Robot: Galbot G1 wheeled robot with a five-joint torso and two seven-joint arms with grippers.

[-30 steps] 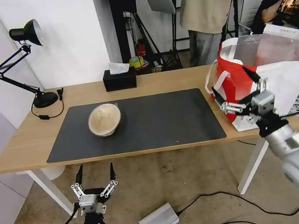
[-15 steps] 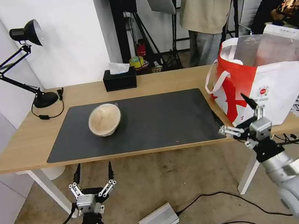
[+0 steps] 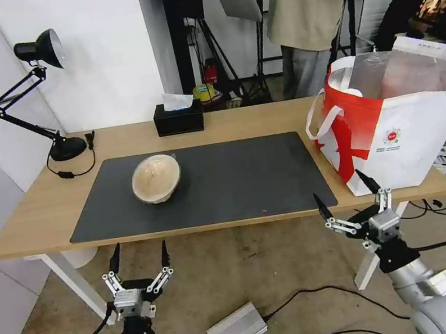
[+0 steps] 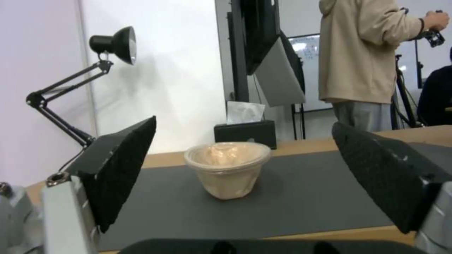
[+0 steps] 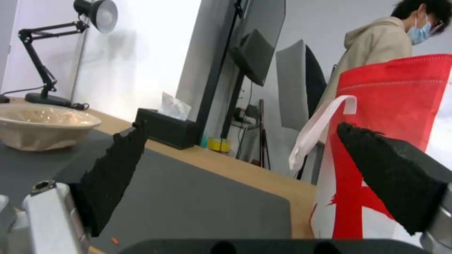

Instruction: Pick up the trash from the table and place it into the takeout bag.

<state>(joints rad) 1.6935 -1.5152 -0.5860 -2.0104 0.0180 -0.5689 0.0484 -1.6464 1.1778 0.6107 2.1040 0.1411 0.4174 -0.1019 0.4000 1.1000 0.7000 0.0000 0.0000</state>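
Observation:
A beige bowl (image 3: 156,179) (image 4: 228,168) (image 5: 42,126) stands upright on the dark grey mat (image 3: 203,187) of the light-wood table (image 3: 31,216), left of the middle. The red-and-white takeout bag (image 3: 398,123) (image 5: 391,141) stands open on the table's right end, showing its foil lining. My left gripper (image 3: 139,256) is open, just before the table's front edge and in front of the bowl. My right gripper (image 3: 343,196) is open and empty, at the front edge just before the bag's lower left corner.
A black tissue box (image 3: 178,117) sits at the table's back edge. A black desk lamp (image 3: 39,55) stands at the back left. A silver box (image 3: 237,331) and cables lie on the floor in front. A person (image 3: 316,9) stands behind the table.
My right gripper has dropped from beside the bag's red side down to the table's front edge, staying open. The left gripper, the bowl and the bag have kept their places.

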